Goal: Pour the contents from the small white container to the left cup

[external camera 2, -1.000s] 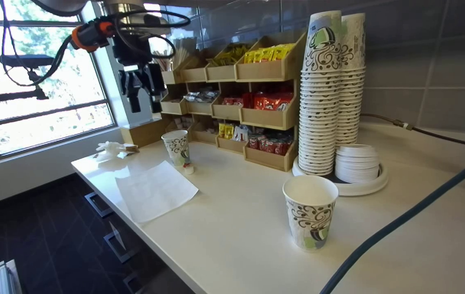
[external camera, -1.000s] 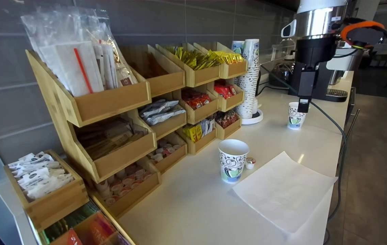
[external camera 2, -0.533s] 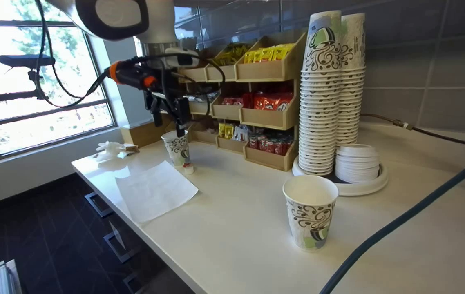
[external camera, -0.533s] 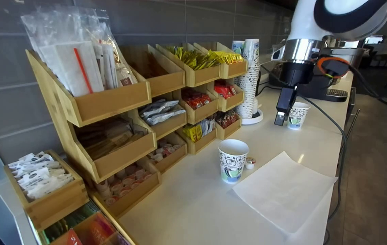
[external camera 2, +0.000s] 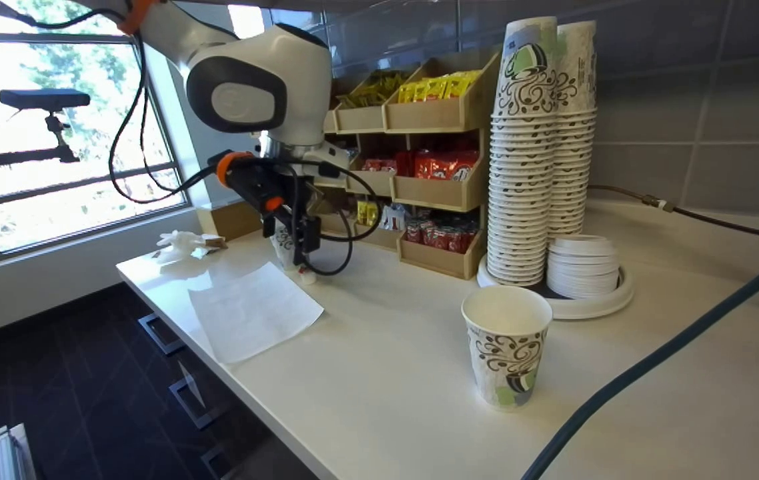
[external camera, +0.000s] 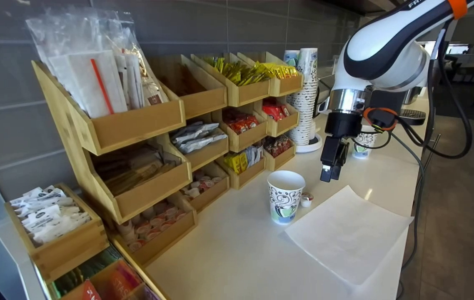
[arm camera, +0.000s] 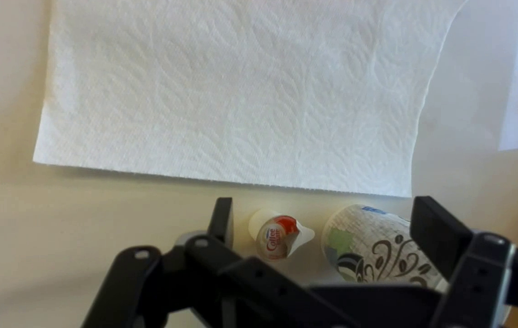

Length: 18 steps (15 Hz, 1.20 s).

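The small white container (external camera: 306,200) stands on the counter right beside a printed paper cup (external camera: 283,204). In the wrist view the container (arm camera: 277,236) has a red and clear printed lid with a bent flap. The cup (arm camera: 373,246) stands close to it there. This cup is the left one in both exterior views. A second printed cup (external camera 2: 507,360) stands farther along the counter. My gripper (external camera: 330,176) is open and empty, above the counter near the container. In the wrist view the container and cup show between its fingertips (arm camera: 322,204), not touched as far as I see.
A white paper towel (external camera: 349,233) lies beside the container. A wooden rack (external camera: 139,127) of packets stands along the wall. Tall cup stacks (external camera 2: 519,193) and lids (external camera 2: 581,270) stand on a round base. A thick cable (external camera 2: 673,350) crosses the foreground.
My gripper has come down and moved toward the container and the cup beside it. It partly covers that cup in an exterior view. It stays open. Cups, container and paper towel have not moved.
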Available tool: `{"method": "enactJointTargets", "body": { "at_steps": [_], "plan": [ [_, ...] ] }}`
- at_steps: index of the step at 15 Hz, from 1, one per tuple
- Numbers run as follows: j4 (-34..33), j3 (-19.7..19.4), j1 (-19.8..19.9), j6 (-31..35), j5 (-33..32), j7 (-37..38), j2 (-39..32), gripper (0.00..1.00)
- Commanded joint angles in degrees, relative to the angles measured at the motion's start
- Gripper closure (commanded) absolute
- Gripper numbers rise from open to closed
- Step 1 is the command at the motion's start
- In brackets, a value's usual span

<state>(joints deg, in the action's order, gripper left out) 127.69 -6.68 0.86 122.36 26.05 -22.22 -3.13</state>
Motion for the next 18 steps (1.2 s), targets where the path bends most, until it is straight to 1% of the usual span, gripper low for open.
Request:
{"method": "enactJointTargets", "body": {
  "at_steps": [1,5,12,18],
  "plan": [
    [-0.25,1.42,1.43,-0.06,-0.04,0.09,-0.10,0.00],
    [-0.71,1.48,1.82,0.91,0.71,-0.33,-0.88,0.00],
    [-2.54,1.78,3.92,-0.27,3.83,-3.47,-4.81,0.00],
    [-4.78,2.97,5.67,0.72,10.57,-5.84,-8.67,0.00]
  ]
}}
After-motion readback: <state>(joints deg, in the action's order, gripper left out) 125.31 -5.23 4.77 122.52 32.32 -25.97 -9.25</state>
